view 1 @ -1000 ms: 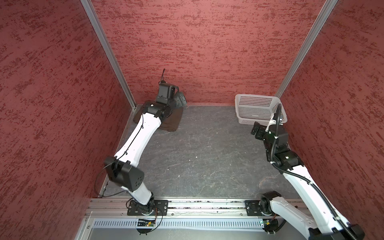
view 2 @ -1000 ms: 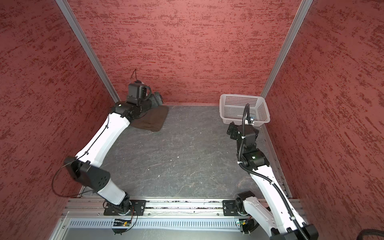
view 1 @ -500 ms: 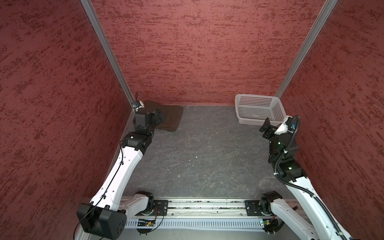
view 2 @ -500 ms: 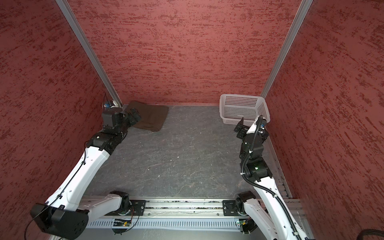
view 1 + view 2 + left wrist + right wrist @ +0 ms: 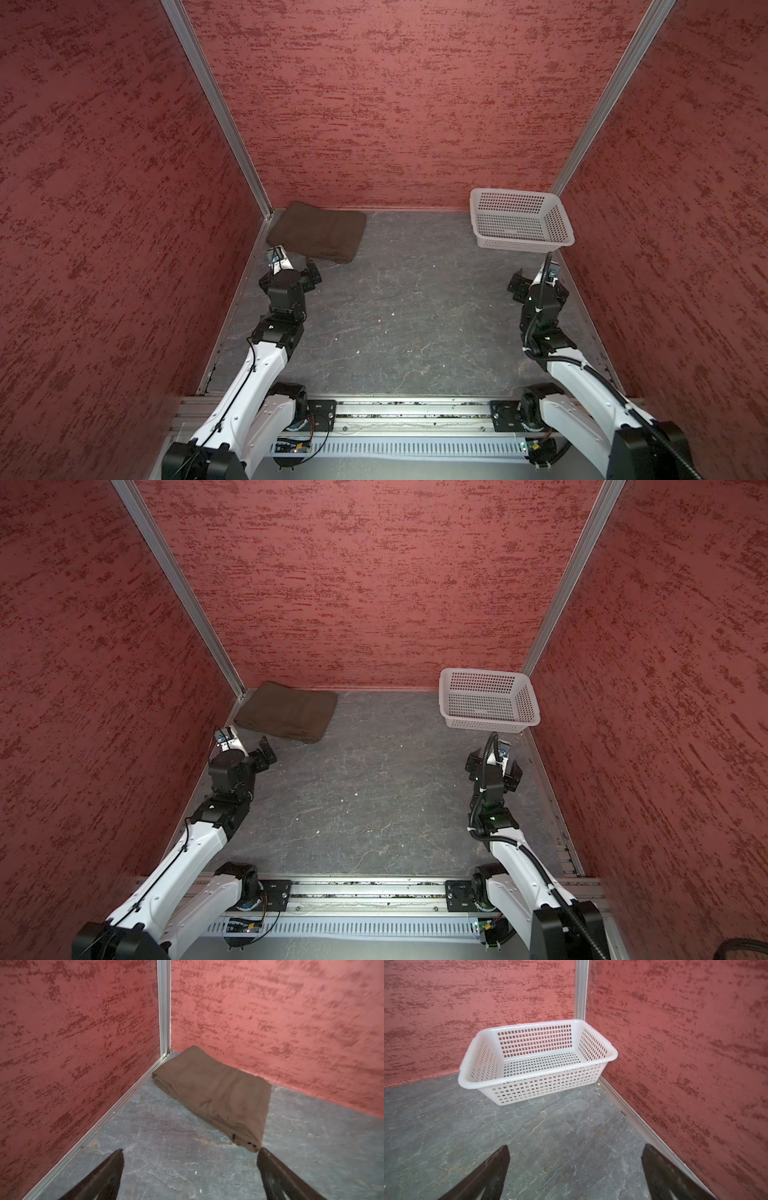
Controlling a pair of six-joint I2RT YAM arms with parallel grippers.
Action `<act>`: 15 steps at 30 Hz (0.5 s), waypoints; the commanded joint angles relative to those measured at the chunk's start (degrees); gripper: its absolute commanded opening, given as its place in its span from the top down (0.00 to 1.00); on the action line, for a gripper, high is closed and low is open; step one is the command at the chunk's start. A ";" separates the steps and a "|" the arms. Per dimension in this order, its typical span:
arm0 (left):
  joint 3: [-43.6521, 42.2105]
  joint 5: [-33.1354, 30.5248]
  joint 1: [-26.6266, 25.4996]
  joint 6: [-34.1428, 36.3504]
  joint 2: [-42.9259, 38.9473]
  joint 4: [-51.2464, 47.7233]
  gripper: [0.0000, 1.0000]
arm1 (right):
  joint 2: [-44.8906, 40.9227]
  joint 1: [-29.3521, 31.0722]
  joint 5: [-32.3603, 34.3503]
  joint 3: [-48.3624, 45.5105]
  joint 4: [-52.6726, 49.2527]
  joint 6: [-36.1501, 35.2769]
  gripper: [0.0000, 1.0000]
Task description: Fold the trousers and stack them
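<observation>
The trousers (image 5: 318, 230) (image 5: 286, 710) lie folded into a flat dark brown rectangle in the back left corner of the grey floor, against both walls. In the left wrist view the trousers (image 5: 214, 1093) sit just ahead of my left gripper (image 5: 190, 1152), whose one fingertip is near the bundle's corner without touching it. My left gripper (image 5: 299, 268) (image 5: 249, 748) hangs open and empty in front of the bundle. My right gripper (image 5: 538, 282) (image 5: 494, 766) (image 5: 575, 1148) is open and empty over bare floor near the right wall.
A white perforated basket (image 5: 519, 243) (image 5: 486, 725) (image 5: 529, 1080) stands empty in the back right corner, ahead of the right gripper. Red textured walls close in three sides. A metal rail (image 5: 407, 411) with both arm bases runs along the front.
Both arms have drawn back toward the front. The left gripper has left the trousers, which stay folded in the corner. The right gripper has backed away from the basket.
</observation>
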 commanded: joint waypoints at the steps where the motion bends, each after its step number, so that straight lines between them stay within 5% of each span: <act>1: -1.79 -2.71 1.35 1.29 3.28 4.18 0.01 | 3.69 -2.44 -2.31 -3.04 12.42 4.02 0.01; 11: -2.60 -4.42 1.97 5.05 26.37 21.73 0.01 | 18.48 -4.95 -5.48 -0.90 21.85 5.53 0.01; 15: 2.00 0.07 1.74 12.91 34.72 28.83 0.01 | 23.94 -6.84 -7.60 1.42 26.79 5.15 0.01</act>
